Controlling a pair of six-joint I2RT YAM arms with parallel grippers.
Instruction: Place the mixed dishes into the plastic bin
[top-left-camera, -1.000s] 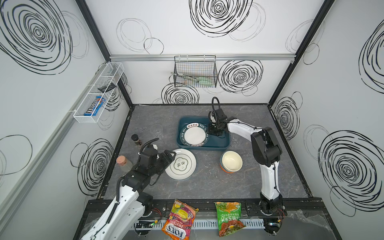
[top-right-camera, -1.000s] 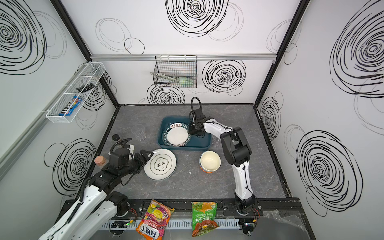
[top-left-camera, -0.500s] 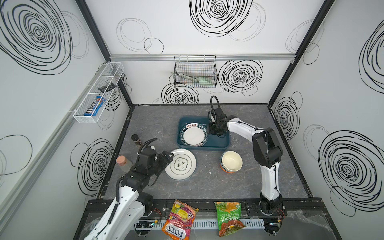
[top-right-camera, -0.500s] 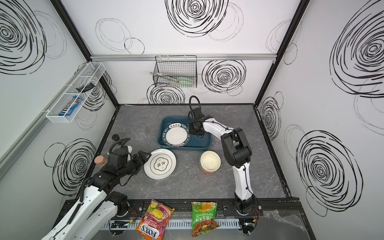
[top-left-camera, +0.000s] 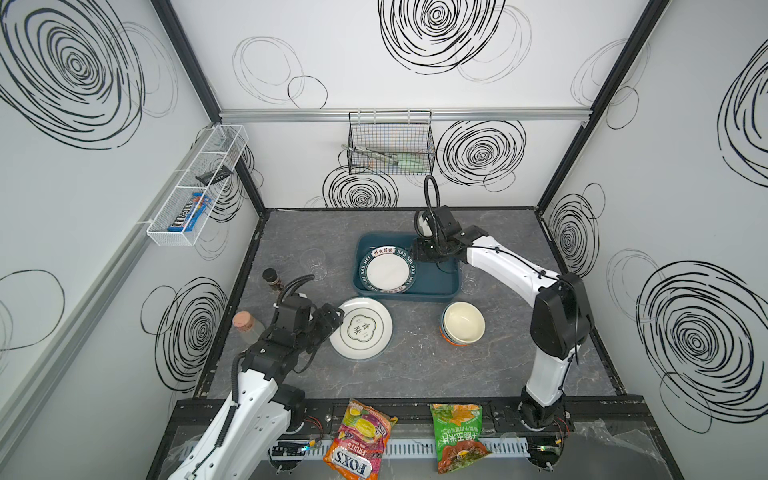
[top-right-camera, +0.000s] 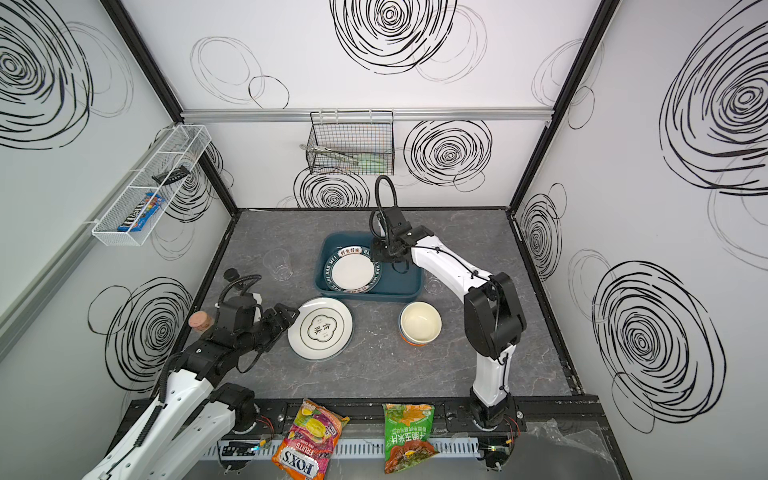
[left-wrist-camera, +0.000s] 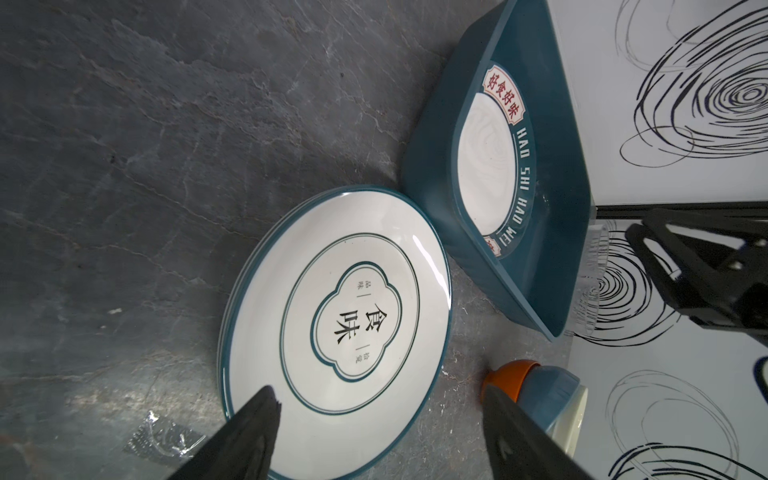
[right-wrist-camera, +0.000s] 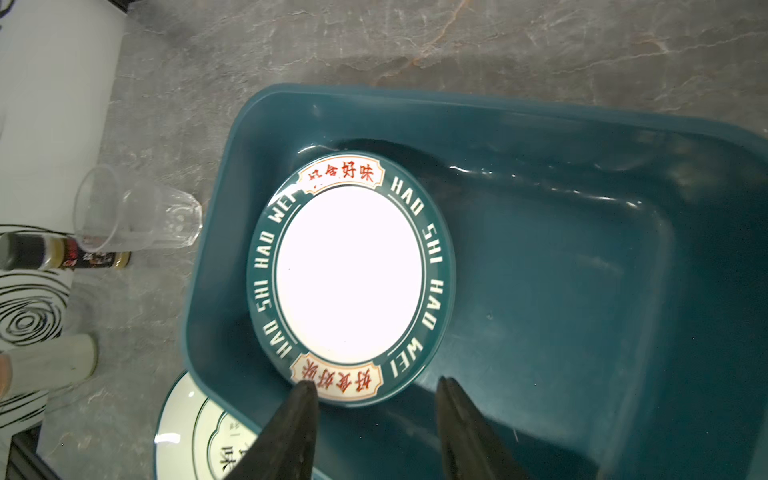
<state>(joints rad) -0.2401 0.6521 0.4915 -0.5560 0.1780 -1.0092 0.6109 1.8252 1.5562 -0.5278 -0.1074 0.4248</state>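
Observation:
The dark teal plastic bin (top-left-camera: 440, 284) (top-right-camera: 401, 286) (right-wrist-camera: 582, 291) holds a white-lettered plate (top-left-camera: 387, 270) (top-right-camera: 352, 272) (right-wrist-camera: 349, 266) lying flat. My right gripper (top-left-camera: 424, 253) (top-right-camera: 380, 253) (right-wrist-camera: 376, 384) hovers open and empty over the bin, beside that plate's rim. A quatrefoil plate (top-left-camera: 360, 328) (top-right-camera: 320, 328) (left-wrist-camera: 336, 316) lies on the table in front of the bin. At its left edge my left gripper (top-left-camera: 332, 318) (top-right-camera: 286, 313) (left-wrist-camera: 380, 395) stands open and empty. Stacked bowls (top-left-camera: 463, 322) (left-wrist-camera: 540, 390) sit to the right. Clear cups (top-left-camera: 313, 264) (top-left-camera: 469, 278) flank the bin.
A dark-capped spice jar (top-left-camera: 272, 278) (right-wrist-camera: 54, 255) and a cork-topped jar (top-left-camera: 245, 326) stand along the left wall. A black wire basket (top-left-camera: 390, 143) hangs on the back wall, a white mesh basket (top-left-camera: 195, 187) on the left wall. Two snack bags (top-left-camera: 361, 440) lie on the front rail.
My right gripper has risen a little over the bin while the lettered plate stays put. The left arm has hardly moved.

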